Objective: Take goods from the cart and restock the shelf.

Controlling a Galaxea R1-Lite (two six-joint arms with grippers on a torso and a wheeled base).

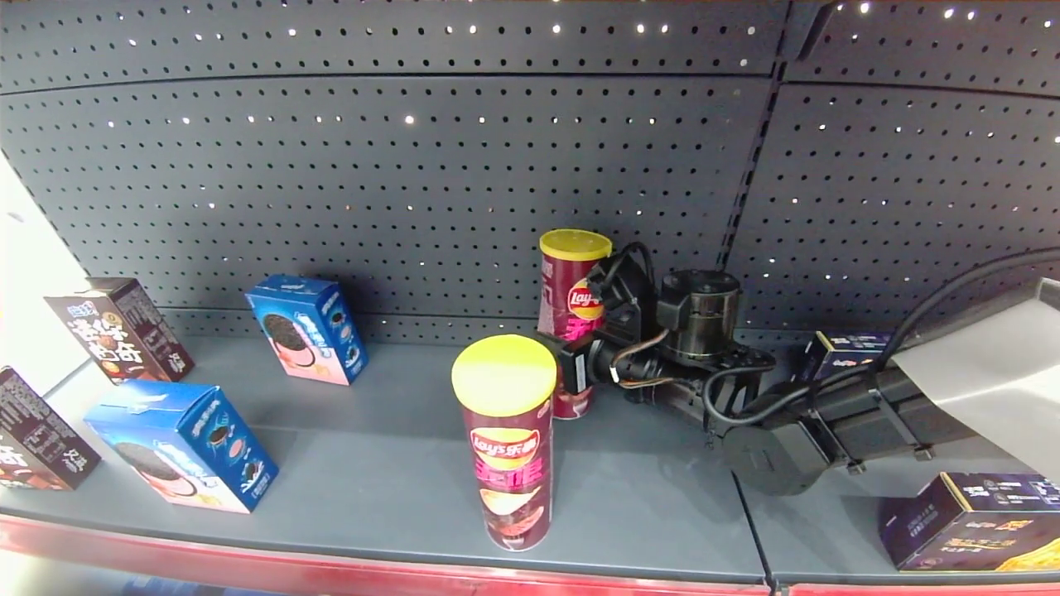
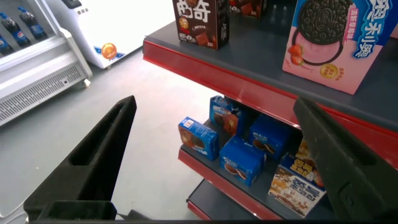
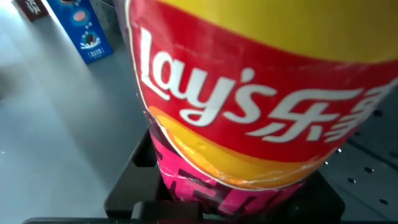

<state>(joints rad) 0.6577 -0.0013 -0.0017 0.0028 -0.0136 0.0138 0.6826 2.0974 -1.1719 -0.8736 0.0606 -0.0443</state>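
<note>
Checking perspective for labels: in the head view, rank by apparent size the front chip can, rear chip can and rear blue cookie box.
1. front chip can: largest, but nearest the camera.
2-3. rear chip can and rear blue cookie box: about alike, can taller, box wider; the right gripper partly hides the can.

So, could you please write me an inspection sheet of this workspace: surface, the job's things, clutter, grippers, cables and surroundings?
Surface: grey shelf with a red front edge and a pegboard back.
Job's things: two upright chip cans with yellow lids. The front can stands free near the edge. The rear can is gripped.
Clutter: nothing seen. Other stock is cookie boxes at the left and dark boxes at the right.
Grippers: right gripper shut on the rear can. Left gripper open and empty, in front of the shelves.
Cables: black cable along the right arm.
Surroundings: lower shelf with blue boxes, white cooler, grey floor.
</note>
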